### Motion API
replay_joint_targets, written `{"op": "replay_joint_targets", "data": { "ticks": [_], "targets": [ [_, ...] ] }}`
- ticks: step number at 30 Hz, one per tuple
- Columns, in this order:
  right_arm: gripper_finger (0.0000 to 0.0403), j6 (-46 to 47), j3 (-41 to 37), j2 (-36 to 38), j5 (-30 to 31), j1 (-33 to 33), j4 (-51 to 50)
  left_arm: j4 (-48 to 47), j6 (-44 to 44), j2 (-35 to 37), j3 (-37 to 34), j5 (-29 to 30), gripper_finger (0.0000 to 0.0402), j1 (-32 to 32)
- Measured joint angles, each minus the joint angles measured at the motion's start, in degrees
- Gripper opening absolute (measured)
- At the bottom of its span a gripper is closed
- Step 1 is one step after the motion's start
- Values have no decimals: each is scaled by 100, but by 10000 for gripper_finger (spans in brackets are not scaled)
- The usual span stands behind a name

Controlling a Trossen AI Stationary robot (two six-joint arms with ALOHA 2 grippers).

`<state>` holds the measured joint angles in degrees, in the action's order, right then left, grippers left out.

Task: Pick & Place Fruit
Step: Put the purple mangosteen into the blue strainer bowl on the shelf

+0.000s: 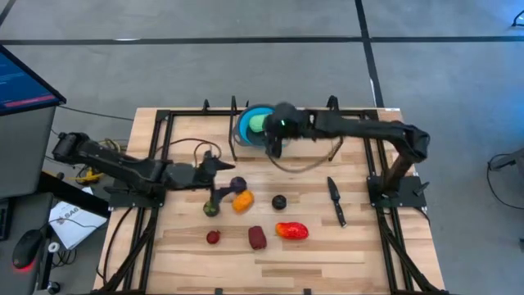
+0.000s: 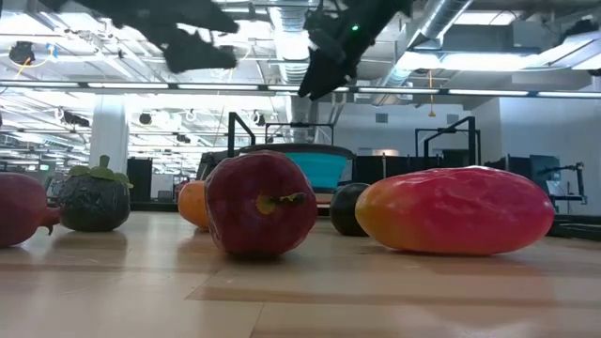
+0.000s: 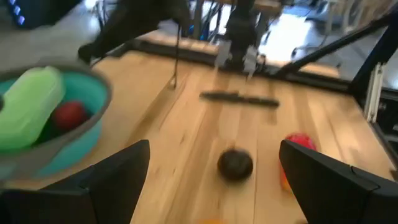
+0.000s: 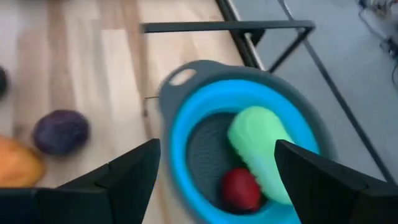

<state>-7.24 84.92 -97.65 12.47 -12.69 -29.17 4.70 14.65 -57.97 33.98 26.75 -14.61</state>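
Right gripper (image 1: 274,141) reaches over the blue bowl (image 4: 186,124), fingers (image 4: 127,177) apart, empty; left gripper (image 1: 219,164) hovers above the worktop (image 1: 352,246), fingers (image 3: 118,174) apart, empty.

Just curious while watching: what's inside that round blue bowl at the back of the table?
The round blue bowl holds a pale green oblong fruit and a small red fruit beside it. The open right gripper hovers above. Anything beneath the green piece is hidden.
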Motion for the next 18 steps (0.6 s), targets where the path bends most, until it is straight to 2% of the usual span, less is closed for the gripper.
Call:
{"op": "replay_joint_targets", "data": {
  "ticks": [4, 8, 11, 13, 18],
  "targets": [
    [310, 180, -988, 470, 302, 532, 924, -973, 502, 497, 2, 248, 351, -456],
    [310, 277, -1870, 775, 577, 990, 1815, -1919, 982, 529, 2, 303, 351, -1013],
    [310, 355, -2368, 883, 761, 1280, 2318, -2385, 1408, 249, 2, 291, 351, -1412],
    [310, 482, -2570, 888, 1104, 1452, 2504, -2639, 1752, 63, 0, 289, 351, -1622],
    [311, 639, -2758, 923, 1916, 1786, 2545, -3302, 3023, -456, 2, 279, 351, -1734]
  ]
}}
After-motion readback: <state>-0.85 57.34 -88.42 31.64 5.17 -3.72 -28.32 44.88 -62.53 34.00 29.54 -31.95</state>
